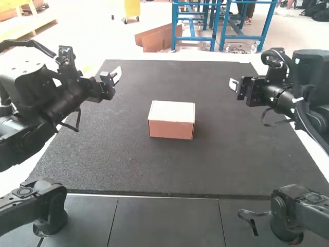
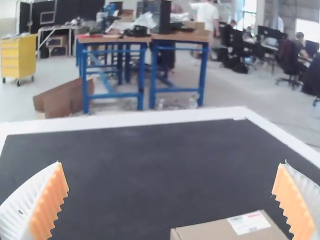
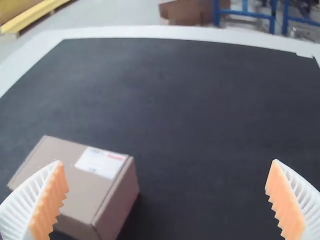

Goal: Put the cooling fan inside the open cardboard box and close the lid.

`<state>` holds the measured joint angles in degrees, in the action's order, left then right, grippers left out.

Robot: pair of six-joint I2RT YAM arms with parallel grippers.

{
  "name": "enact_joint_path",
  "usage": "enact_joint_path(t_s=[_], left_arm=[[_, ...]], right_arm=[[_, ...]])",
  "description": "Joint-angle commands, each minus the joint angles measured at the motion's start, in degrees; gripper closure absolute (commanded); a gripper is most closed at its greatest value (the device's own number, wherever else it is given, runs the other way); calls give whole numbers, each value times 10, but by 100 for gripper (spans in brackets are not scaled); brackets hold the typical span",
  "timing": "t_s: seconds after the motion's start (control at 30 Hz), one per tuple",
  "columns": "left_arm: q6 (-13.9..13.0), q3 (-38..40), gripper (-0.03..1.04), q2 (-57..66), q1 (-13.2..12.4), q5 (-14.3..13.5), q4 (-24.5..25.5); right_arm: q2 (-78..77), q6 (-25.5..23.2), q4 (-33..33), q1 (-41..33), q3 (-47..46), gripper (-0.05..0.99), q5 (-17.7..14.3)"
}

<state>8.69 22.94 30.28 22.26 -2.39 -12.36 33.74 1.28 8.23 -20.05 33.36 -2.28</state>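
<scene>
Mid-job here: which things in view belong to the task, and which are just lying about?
Job: cardboard box, lid shut, mid-mat; left hand, open; right hand, open; both clear of the box.
Lying about: black mat under the box.

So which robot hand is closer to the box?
Neither clearly: it looks like a tie. The left gripper hangs off to the left of the cardboard box, the right gripper off to its right, about equally far.
</scene>
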Motion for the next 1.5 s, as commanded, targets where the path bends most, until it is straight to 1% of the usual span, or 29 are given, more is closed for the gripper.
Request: enact_joint_path(t_s=[0.0,0.07,0.13,0.23,0.27,0.33,0.43,0.47,0.5,0.6,0.7,0.83,0.87,1.07,1.13,1.17,1.2,1.23,1.3,1.33,1.4,1.47], left_arm=[[-54,-38,4,-50,-15,-23,-17],[-61,-64,4,-78,-23,-33,-28],[-78,-93,4,-109,-30,-38,-45],[-109,-141,4,-168,-40,-38,-113],[-126,-157,4,-189,-42,-38,-129],[-131,-184,4,-234,-43,-38,-133],[-131,-212,4,-305,-44,-38,-106],[-130,-216,4,-305,-44,-40,-110],[-130,-219,4,-298,-44,-62,-115],[-131,-226,4,-303,-45,-63,-123],[-128,-230,4,-303,-45,-68,-122],[-100,-230,4,-303,-45,-68,-101],[-86,-230,4,-304,-45,-69,-87],[-36,-230,4,-303,-45,-69,4],[-17,-230,4,-303,-46,-69,30],[-6,-230,4,-303,-47,-69,34],[8,-230,4,-303,-49,-69,43],[21,-230,4,-303,-52,-69,57],[45,-230,4,-304,-61,-75,63],[48,-230,4,-303,-68,-75,66],[58,-230,4,-303,-88,-75,75],[70,-230,4,-303,-115,-75,90]], right_arm=[[-47,16,-20,6,-30,3,-41],[-75,25,-23,5,-47,3,-49],[-104,33,-32,6,-61,3,-50],[-147,44,-53,7,-83,3,-58],[-161,49,-64,8,-93,3,-61],[-191,60,-83,12,-111,3,-71],[-234,70,-105,23,-138,3,-76],[-247,74,-116,27,-147,3,-78],[-260,79,-130,33,-157,3,-82],[-280,80,-165,36,-171,3,-87],[-279,83,-177,40,-181,3,-88],[-282,100,-223,46,-220,3,-92],[-283,100,-234,49,-232,3,-92],[-306,98,-271,81,-305,3,-90],[-336,98,-274,96,-325,3,-72],[-344,97,-275,104,-332,3,-61],[-339,91,-274,114,-332,3,-59],[-336,87,-264,121,-332,3,-46],[-338,71,-246,142,-332,2,-25],[-337,58,-235,146,-333,2,-13],[-338,43,-211,143,-333,2,-7],[-338,37,-184,133,-333,2,-6]])
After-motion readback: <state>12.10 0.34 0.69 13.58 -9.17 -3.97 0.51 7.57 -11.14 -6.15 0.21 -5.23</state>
